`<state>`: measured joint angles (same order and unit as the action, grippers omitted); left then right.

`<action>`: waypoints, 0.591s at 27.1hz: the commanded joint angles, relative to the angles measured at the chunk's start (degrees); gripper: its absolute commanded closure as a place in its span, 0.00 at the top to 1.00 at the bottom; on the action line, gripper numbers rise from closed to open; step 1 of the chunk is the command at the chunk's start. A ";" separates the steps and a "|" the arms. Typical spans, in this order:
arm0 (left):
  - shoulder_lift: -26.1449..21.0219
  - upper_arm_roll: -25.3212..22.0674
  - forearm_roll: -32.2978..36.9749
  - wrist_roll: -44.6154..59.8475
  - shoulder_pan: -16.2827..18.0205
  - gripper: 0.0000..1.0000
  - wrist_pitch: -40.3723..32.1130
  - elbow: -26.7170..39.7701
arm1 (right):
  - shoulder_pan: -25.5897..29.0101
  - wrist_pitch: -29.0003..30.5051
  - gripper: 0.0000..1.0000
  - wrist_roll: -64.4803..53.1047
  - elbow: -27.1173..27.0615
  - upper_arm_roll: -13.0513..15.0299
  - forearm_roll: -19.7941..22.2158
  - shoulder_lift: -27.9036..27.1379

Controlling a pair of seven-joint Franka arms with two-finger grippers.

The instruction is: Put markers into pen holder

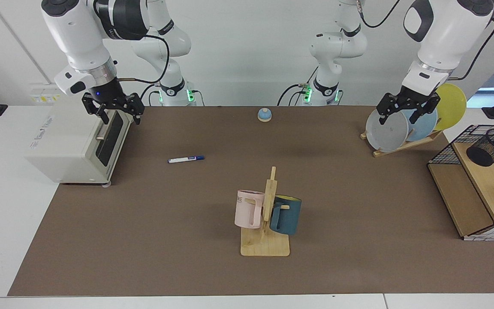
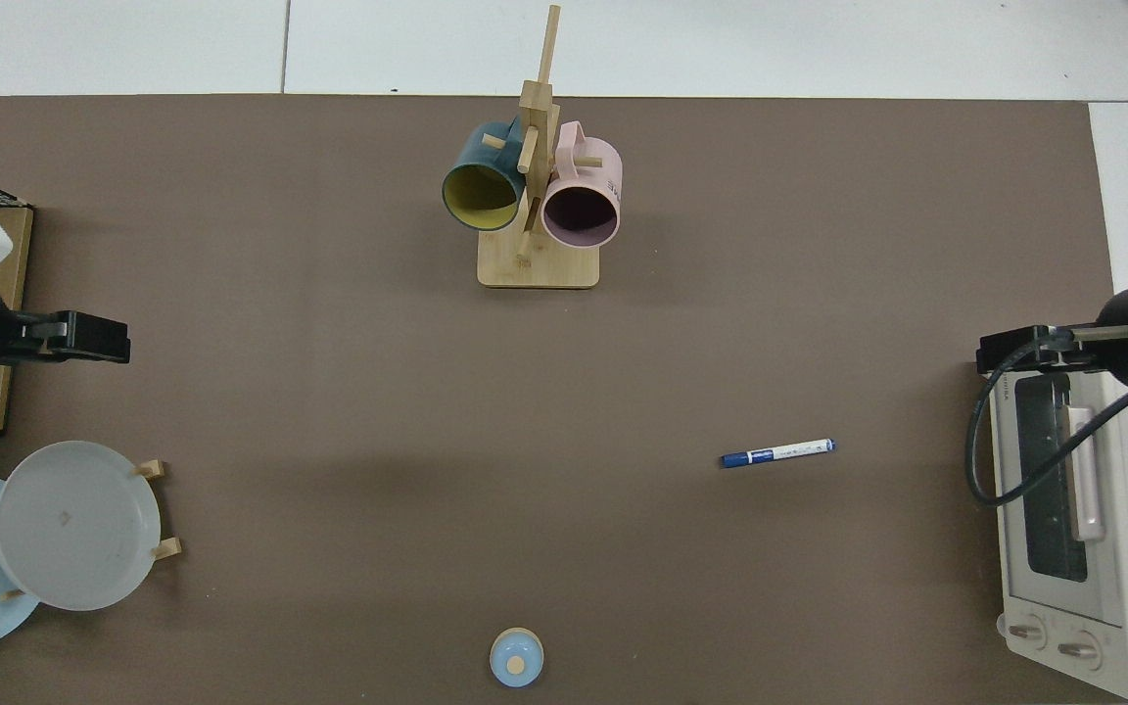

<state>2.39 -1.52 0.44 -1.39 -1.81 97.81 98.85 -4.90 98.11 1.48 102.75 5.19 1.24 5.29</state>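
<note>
A: What is the biggest thing there?

B: The brown table mat [image 1: 187,240], which covers almost the whole table. On it, at the side of the right arm, stands a white toaster oven [image 1: 73,146], with its door to the middle of the mat.

A: And on the other side?

B: A black wire-grid basket with wooden shelves [image 1: 465,201]. The pen holder [image 1: 489,148] is on its upper shelf, upright, with the open rim up. Just beside the basket is a wooden rack with plates [image 1: 405,126]: grey, light blue and yellow.

A: Where are the arms?

B: Both wait in the air. The right gripper [image 1: 113,110] hangs above the top front edge of the toaster oven, with its fingers spread apart and nothing between them. The left gripper [image 1: 407,110] hangs in front of the plates, fingers also apart and empty.

A: What is in the middle?

B: A wooden mug stand [image 1: 268,223] with a pink mug [image 1: 248,210] and a dark teal mug [image 1: 287,214] hanging on its pegs.

A: And the marker?

B: The marker [image 1: 186,159] lies flat on the mat, alone, between the toaster oven and the mug stand, well apart from the pen holder. In the top view the blue cap end [image 2: 735,459] points to the middle of the mat. A small blue round knob-like object [image 1: 264,114] sits at the far edge, between the arm bases.
</note>
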 commanded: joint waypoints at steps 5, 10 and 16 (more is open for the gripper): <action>0.51 -0.07 -0.53 -1.77 0.75 1.00 0.28 1.25 | 0.51 -0.03 1.00 -1.56 0.97 -0.27 -0.54 0.95; 0.43 -0.07 -0.53 -2.92 0.84 1.00 0.72 1.25 | 0.86 0.15 1.00 -1.56 0.79 -0.18 -0.54 0.86; 0.43 -0.07 -0.53 -2.92 0.84 1.00 0.72 1.25 | 0.94 0.93 1.00 -1.30 0.53 -0.27 -0.72 0.42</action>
<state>2.37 -1.77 0.44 -3.04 -1.76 97.79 99.35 -4.88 98.11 1.48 102.76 5.30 1.24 5.29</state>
